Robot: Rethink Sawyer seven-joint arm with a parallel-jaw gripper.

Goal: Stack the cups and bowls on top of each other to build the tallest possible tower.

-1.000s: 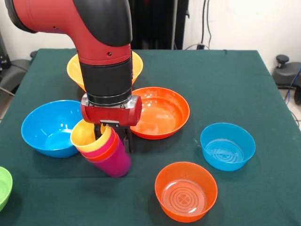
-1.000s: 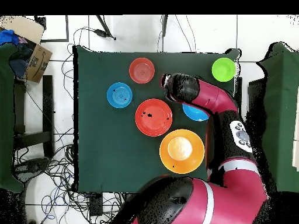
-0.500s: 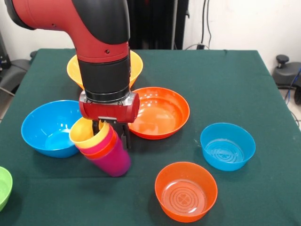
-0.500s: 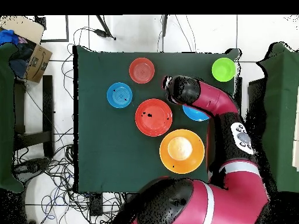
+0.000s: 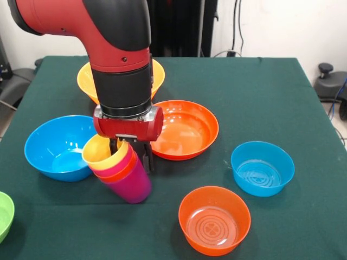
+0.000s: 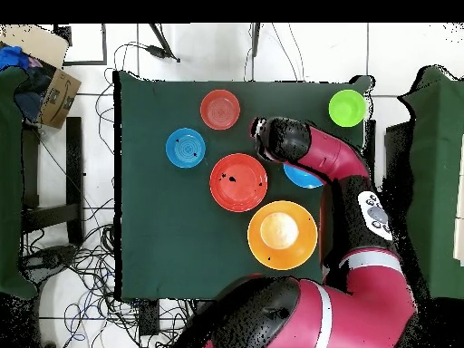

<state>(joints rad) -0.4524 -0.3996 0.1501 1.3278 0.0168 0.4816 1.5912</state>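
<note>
Holding the tilted tower (image 5: pixel 120 170) of four nested cups, the gripper (image 5: pixel 132 153) has its jaws clenched on the rims, one finger inside the yellow cup (image 5: pixel 103 152). The tower leans on the green table (image 5: pixel 260 97), between the large blue bowl (image 5: pixel 57 147) and the wide red-orange bowl (image 5: pixel 184 130). To do this step well, I think it should bring the tower upright slowly before letting go.
</note>
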